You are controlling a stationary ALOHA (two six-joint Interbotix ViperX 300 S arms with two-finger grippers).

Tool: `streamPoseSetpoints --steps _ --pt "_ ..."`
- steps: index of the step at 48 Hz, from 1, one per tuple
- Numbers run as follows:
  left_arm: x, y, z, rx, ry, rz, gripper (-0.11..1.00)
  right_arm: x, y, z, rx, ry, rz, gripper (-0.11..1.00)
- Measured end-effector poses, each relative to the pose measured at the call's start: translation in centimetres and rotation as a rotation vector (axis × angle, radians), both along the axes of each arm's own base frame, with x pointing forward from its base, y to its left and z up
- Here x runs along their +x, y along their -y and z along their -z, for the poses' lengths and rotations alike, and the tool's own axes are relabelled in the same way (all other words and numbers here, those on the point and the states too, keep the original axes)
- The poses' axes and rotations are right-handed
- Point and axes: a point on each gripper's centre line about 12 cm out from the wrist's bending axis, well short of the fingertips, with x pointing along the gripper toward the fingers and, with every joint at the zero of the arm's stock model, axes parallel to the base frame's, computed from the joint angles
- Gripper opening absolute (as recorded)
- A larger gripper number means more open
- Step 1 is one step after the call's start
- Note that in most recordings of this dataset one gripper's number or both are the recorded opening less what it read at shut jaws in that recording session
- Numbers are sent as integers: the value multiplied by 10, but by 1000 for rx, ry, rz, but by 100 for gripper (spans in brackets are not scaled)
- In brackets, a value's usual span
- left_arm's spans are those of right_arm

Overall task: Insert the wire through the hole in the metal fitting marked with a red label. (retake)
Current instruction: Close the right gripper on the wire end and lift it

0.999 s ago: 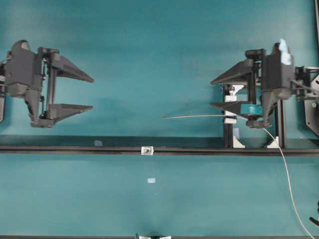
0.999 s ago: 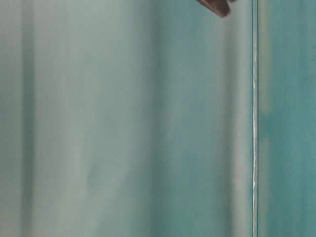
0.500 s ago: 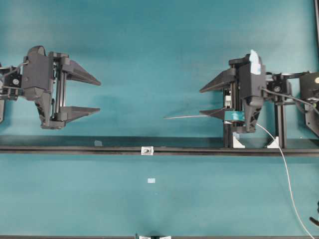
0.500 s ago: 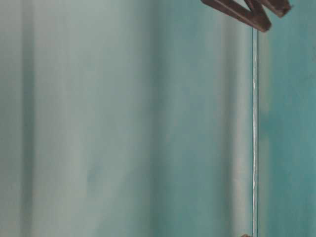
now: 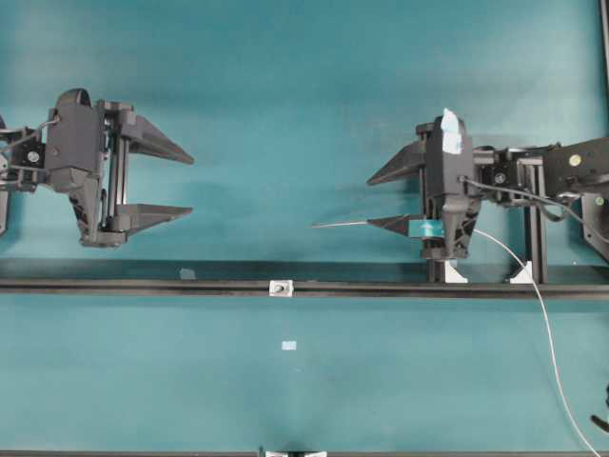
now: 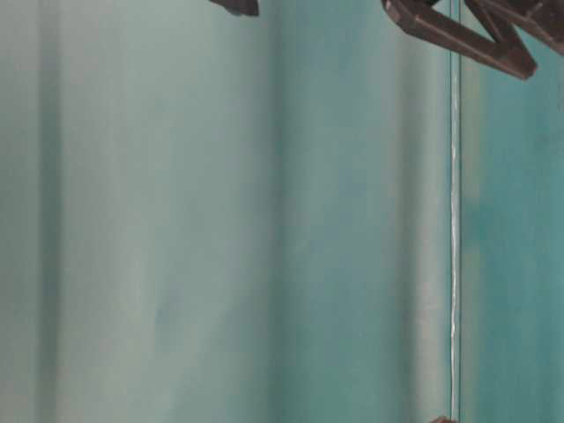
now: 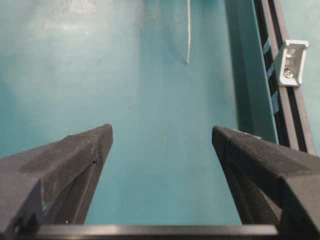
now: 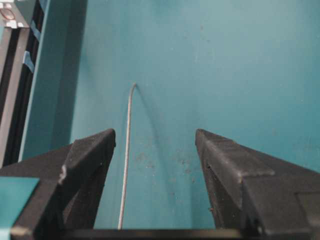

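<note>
The wire (image 5: pixel 344 224) is a thin pale strand lying on the teal table, with its free end pointing left. It passes under my right gripper and curves down to the right edge. The tiny silver metal fitting (image 5: pixel 280 287) sits on the black rail; its dark hole is barely visible. My right gripper (image 5: pixel 370 202) is open. In the right wrist view the wire (image 8: pixel 126 160) runs between the open fingers of the right gripper (image 8: pixel 155 134), close to the left finger (image 8: pixel 87 160), ungripped. My left gripper (image 5: pixel 190 185) is open and empty, far left of the wire tip. In its wrist view the left gripper (image 7: pixel 162 129) faces the wire end (image 7: pixel 188 35) and the fitting (image 7: pixel 292 61).
A black rail (image 5: pixel 143 286) crosses the table below both grippers. A black upright frame (image 5: pixel 533 238) with white corner brackets (image 5: pixel 455 273) stands behind my right gripper. A small pale label (image 5: pixel 289 345) lies below the fitting. The table-level view is blurred; dark fingers (image 6: pixel 458 40) show at its top.
My right gripper has moved left along the wire, still open, its fingers now over the wire's straight stretch. My left gripper shifted right a little, then held still.
</note>
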Motion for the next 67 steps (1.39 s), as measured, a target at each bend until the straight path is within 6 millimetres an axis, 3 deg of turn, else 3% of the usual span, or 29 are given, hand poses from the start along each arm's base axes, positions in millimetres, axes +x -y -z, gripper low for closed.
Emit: streamPoseSetpoints --steps 39,67 --pt "0 0 1 -1 -3 -1 66 21 -1 31 35 -83 25 71" --pt "-1 0 2 -1 -5 -3 66 27 -1 35 35 -53 24 71"
